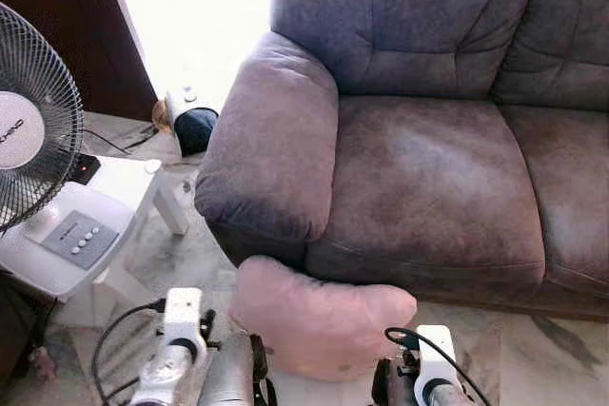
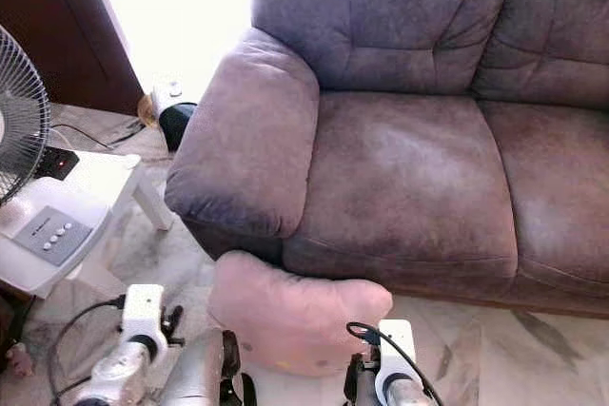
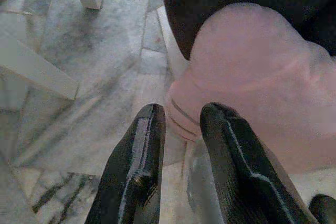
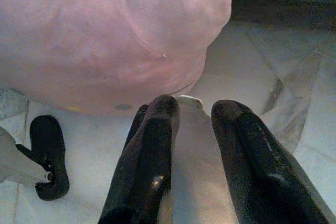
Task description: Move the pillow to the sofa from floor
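two pincers flank the pink pillow [image 1: 319, 319], which lies on the floor [image 3: 94, 77] against the sofa [image 1: 428, 178] front. left pincer [image 3: 178, 121] and right pincer [image 4: 194, 108] both stand apart; press them inward together, then lift.

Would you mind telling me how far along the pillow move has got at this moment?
Done: the robot stands before the soft pink pillow, which lies on the marble floor against the grey-brown suede sofa. In hand: the left gripper and right gripper are low on either side of the pillow, fingers apart, not gripping. Left: grasp it, lift it and place it on the sofa seat.
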Controlling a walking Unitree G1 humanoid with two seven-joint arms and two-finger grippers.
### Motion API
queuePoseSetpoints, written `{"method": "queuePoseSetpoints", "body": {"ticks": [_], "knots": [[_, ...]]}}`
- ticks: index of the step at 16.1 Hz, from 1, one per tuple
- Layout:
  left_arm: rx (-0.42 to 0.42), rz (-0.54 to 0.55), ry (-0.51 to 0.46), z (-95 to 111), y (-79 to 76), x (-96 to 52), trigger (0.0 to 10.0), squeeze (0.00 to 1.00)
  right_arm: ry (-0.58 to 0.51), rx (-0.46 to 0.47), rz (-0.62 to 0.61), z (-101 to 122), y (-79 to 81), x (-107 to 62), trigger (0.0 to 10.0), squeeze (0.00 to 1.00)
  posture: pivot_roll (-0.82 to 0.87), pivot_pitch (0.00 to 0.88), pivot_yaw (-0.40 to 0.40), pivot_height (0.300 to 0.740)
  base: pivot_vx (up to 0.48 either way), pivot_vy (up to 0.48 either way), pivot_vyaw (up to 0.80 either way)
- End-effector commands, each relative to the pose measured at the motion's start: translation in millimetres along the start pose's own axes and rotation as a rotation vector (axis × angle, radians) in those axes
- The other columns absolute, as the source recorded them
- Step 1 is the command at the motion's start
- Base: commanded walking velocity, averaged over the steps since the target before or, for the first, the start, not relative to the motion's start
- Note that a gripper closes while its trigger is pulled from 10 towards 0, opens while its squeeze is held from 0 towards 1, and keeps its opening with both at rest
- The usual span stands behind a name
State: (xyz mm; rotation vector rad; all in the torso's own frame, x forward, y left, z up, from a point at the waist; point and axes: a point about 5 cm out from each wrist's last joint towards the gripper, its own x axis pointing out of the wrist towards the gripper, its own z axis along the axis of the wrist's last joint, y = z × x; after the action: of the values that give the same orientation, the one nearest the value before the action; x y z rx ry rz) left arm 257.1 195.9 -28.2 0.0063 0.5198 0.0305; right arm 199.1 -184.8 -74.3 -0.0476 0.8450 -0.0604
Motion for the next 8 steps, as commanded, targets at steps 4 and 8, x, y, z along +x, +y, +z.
{"method": "queuePoseSetpoints", "body": {"ticks": [4,8], "knots": [[-0.001,-0.009,0.022,-4,-7.1,-0.1,10.0,0.00,0.091,0.013,0.003,-24,3.2,-5.3,10.0,0.00,0.12,0.171,0.015,0.617,0.000,0.120,0.00],[-0.008,-0.013,0.018,-2,-5.7,0.5,10.0,0.00,0.091,0.018,0.003,-24,4.1,-5.2,10.0,0.00,0.12,0.175,0.017,0.617,0.000,0.000,0.00]]}}
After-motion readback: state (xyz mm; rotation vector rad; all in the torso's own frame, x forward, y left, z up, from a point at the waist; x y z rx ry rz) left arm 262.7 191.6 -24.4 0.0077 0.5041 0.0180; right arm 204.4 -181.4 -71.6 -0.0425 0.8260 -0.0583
